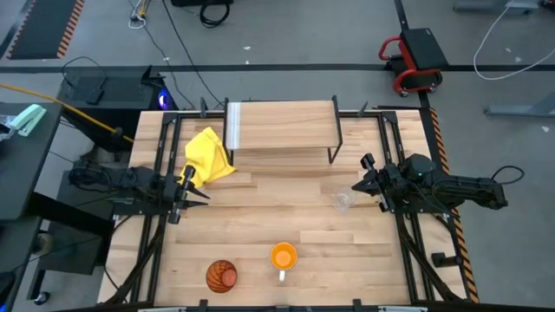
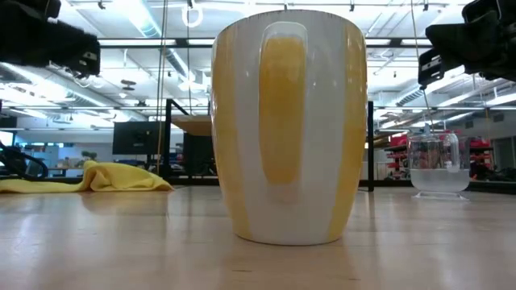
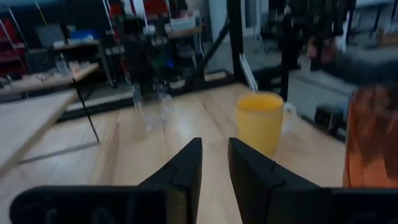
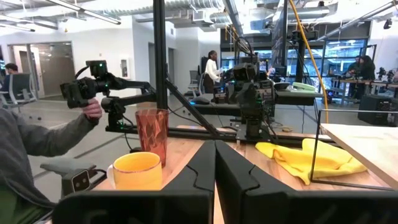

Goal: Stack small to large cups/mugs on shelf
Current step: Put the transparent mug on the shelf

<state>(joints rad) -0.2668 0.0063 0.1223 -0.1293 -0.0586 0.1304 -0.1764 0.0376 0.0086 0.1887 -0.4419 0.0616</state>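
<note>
Low view: the orange mug (image 2: 289,129) fills the centre of the frame and hides most of the table behind it. Only its white handle side and glazed orange-and-white wall show. The ribbed tumbler cannot be found in this view. The shelf is almost wholly hidden here; dark posts show either side of the mug, and a piece of the board at its left.

High view: the shelf (image 1: 282,126) sits at upper centre, a pale wood board with a white left edge on thin black legs, nothing on it. The clear cup (image 1: 343,201) stands right of centre on the tabletop (image 1: 260,225), see-through and hard to pick out against the wood. The orange mug (image 1: 283,256) stands at lower centre, round mouth up, its white handle towards the bottom edge. The ribbed tumbler (image 1: 221,276), brown-orange, is at lower left of centre, apart from the mug. A crumpled yellow cloth (image 1: 209,156) lies at the shelf's left end.

Left gripper (image 1: 199,196) hovers at left of centre, just below the cloth; its wrist view shows the two dark fingers (image 3: 184,167) slightly parted, gripping nothing. Right gripper (image 1: 357,186) is just beside the clear cup, at its upper right; in its wrist view the fingers (image 4: 198,171) are pressed together, empty.

Right wrist view, left edge: a person's grey sleeve (image 4: 37,140), cut off by the frame.
</note>
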